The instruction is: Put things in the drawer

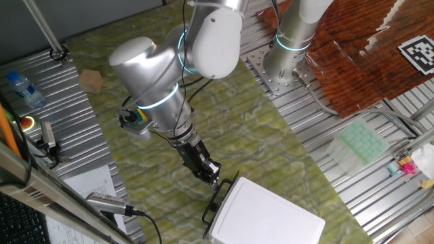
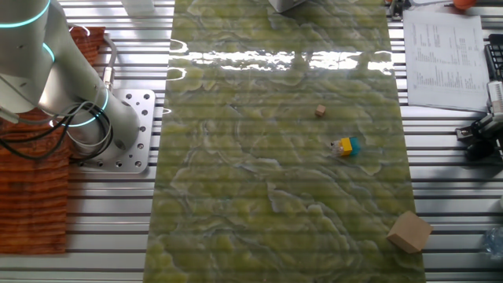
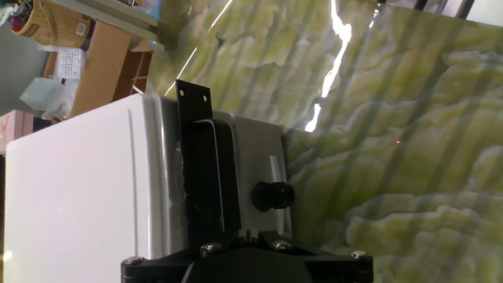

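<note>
The end effector (image 1: 212, 177) sits at the closed drawer's (image 3: 259, 169) black handle (image 1: 218, 196) — opening comes first. Its fingers are closed; next it needs a firm hold and a straight pull outward.

Bright, even light — white glare streaks the glossy green mat (image 2: 275, 157); frames fairly sharp, shadows soft.

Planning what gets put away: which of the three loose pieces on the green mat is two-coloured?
The small yellow-and-blue piece, lying between the tiny brown cube and the larger tan block; both of those are one colour.
</note>
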### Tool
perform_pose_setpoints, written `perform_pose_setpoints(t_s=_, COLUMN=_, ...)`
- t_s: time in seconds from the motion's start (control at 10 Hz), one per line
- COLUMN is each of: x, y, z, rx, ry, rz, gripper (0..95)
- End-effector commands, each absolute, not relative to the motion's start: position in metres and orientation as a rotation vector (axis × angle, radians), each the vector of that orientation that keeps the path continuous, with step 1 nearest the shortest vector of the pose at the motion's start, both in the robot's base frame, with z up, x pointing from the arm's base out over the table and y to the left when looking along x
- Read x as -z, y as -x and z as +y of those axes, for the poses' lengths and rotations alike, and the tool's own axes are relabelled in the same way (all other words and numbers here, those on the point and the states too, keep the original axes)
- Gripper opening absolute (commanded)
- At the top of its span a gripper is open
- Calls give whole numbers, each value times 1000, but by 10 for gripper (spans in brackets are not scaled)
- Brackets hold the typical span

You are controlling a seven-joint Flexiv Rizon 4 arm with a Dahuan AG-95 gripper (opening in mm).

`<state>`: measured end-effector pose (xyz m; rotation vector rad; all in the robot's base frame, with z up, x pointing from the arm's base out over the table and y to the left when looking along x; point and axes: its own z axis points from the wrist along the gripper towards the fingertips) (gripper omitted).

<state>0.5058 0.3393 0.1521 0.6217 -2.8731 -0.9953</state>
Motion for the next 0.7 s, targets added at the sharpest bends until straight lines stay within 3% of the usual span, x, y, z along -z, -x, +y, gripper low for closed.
perform_pose_setpoints(t_s=0.1, x=-152, y=-506, z=339, rx=998, ry=-620, rz=-2873, gripper=0)
perform_pose_setpoints(t_s=0.7, x=-153, y=-506, z=339, rx=1034, ry=-577, rz=-2865, gripper=0)
